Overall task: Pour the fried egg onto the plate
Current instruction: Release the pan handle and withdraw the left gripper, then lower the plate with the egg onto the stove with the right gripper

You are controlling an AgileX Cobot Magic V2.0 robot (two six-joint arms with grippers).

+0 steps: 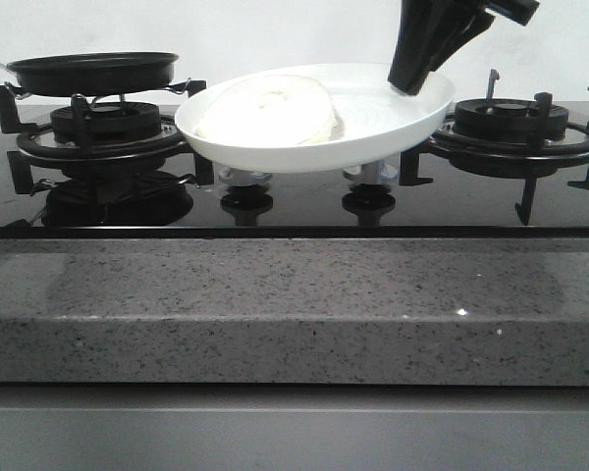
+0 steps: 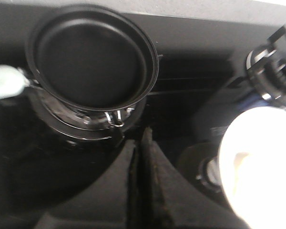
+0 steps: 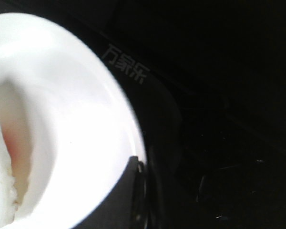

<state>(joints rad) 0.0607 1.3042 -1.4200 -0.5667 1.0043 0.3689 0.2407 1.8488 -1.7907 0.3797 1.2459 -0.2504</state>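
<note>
The white plate (image 1: 393,118) hangs a little above the middle of the black hob, and my right gripper (image 1: 409,83) is shut on its right rim. The fried egg (image 1: 270,113), pale cream, lies on the plate's left half. In the right wrist view one dark finger (image 3: 133,191) overlaps the plate (image 3: 76,119) at its rim, with the egg (image 3: 5,157) at the picture's edge. The black frying pan (image 1: 93,71) sits empty on the left burner. My left gripper (image 2: 139,138) is shut on nothing, near the pan (image 2: 93,57) and apart from the plate (image 2: 262,157).
The pan's pale handle (image 2: 5,81) sticks out to the left. An empty burner grate (image 1: 515,123) stands at the right. Two knobs (image 1: 245,177) (image 1: 368,175) sit under the plate. A grey granite counter edge (image 1: 294,304) runs along the front.
</note>
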